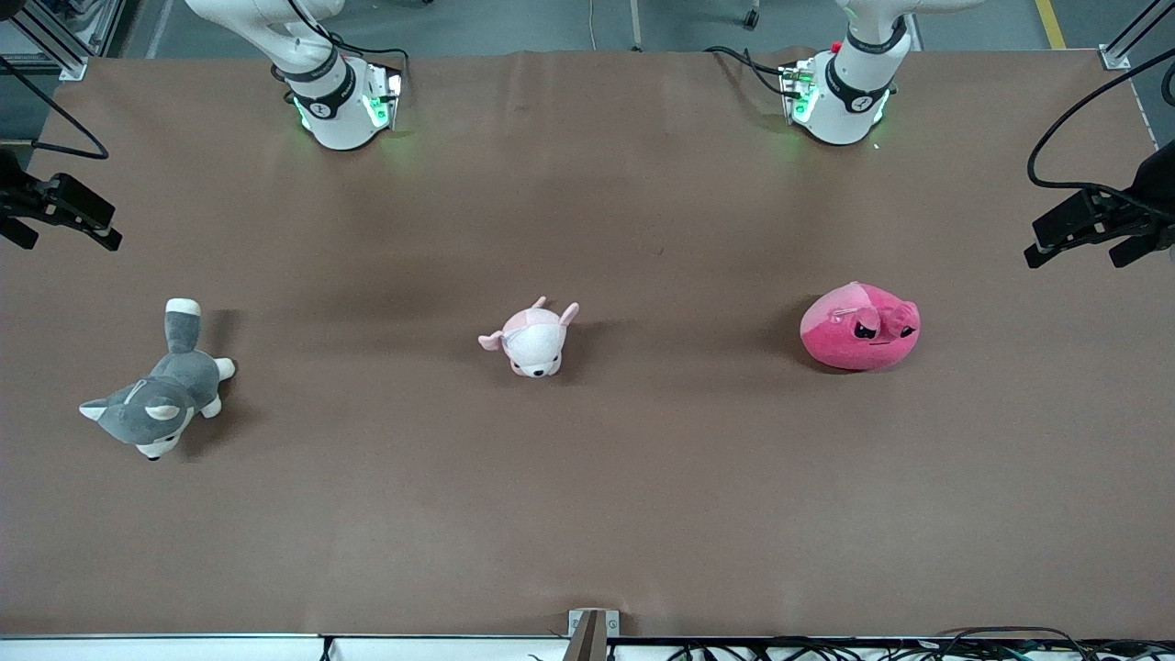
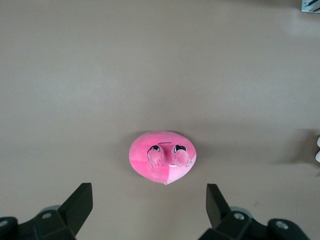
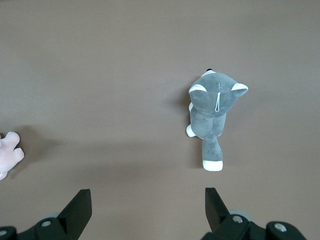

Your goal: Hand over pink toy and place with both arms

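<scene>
The pink toy, a round hot-pink plush with dark angry eyes, lies on the brown table toward the left arm's end. In the left wrist view the pink toy sits far below, just ahead of my left gripper, which hangs high over the table, open and empty. My right gripper is also open and empty, high over the right arm's end of the table. Both grippers show in the front view; the right arm's base and the left arm's base do too.
A pale pink-and-white plush animal lies mid-table. A grey-and-white plush dog lies toward the right arm's end, and it also appears as the plush dog under the right wrist. My black grippers stick in over both table ends.
</scene>
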